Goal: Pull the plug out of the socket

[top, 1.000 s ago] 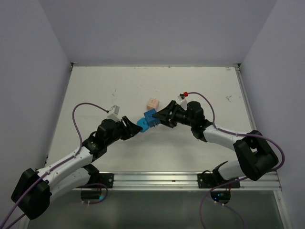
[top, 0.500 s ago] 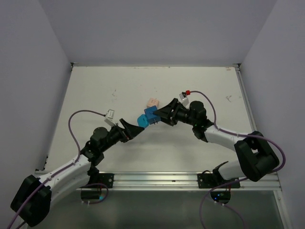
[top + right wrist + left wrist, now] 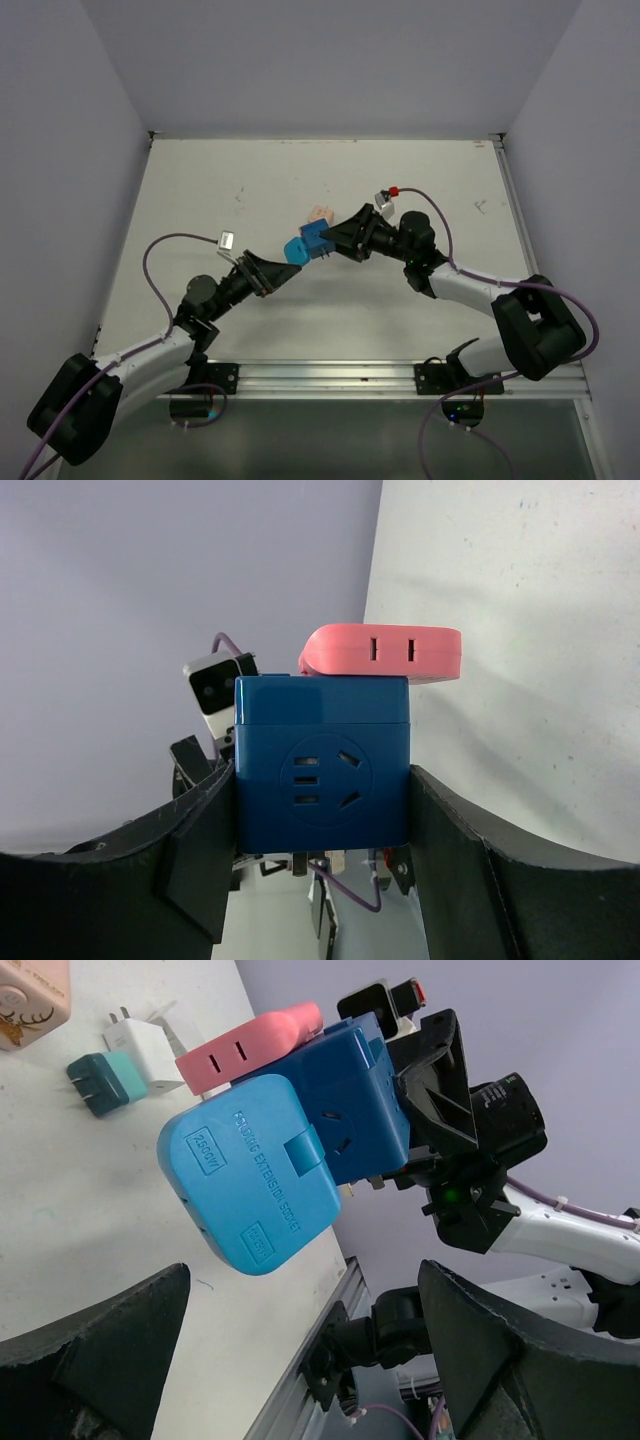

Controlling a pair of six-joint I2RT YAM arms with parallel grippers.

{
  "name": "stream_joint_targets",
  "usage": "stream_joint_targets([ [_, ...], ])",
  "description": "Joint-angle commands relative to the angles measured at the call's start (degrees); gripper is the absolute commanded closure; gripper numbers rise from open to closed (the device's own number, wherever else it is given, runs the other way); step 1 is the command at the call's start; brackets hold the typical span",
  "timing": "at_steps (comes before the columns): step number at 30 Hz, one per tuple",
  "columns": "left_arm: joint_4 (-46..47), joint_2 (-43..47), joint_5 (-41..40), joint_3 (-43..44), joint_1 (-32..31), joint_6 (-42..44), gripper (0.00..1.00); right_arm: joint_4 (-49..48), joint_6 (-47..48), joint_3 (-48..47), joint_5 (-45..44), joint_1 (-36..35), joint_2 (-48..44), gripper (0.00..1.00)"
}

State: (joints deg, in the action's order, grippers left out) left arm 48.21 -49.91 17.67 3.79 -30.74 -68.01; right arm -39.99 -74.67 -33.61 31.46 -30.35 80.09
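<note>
While the right gripper (image 3: pixel 332 238) pinches a dark blue cube socket (image 3: pixel 320 740) off the table (image 3: pixel 200 190) at the middle of the overhead view, the light blue plug (image 3: pixel 250 1185) sits against the cube's left face. The left gripper (image 3: pixel 282 268), fingers spread wide, hangs just lower left of the plug without touching it. A pink adapter (image 3: pixel 250 1045) juts from another side of the cube.
</note>
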Motion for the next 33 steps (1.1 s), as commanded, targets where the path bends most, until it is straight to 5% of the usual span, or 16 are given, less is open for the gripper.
stream_joint_targets([
  [1,7.8,-1.7,1.0,1.0,0.4,-0.6,0.00,-8.3,-2.4,-1.4,2.3,0.2,-2.0,1.00],
  [11,10.9,-5.3,0.9,3.9,0.6,-2.0,0.05,-9.2,-2.2,-1.4,3.7,0.2,-1.4,1.00],
  [26,5.2,0.2,-1.2,3.4,0.9,-3.6,0.39,-5.0,1.6,-1.0,2.7,0.1,-2.1,1.00],
  [33,3.1,1.0,-1.7,3.3,1.4,-3.8,0.45,-2.0,3.7,-1.6,2.6,0.1,-2.7,1.00],
])
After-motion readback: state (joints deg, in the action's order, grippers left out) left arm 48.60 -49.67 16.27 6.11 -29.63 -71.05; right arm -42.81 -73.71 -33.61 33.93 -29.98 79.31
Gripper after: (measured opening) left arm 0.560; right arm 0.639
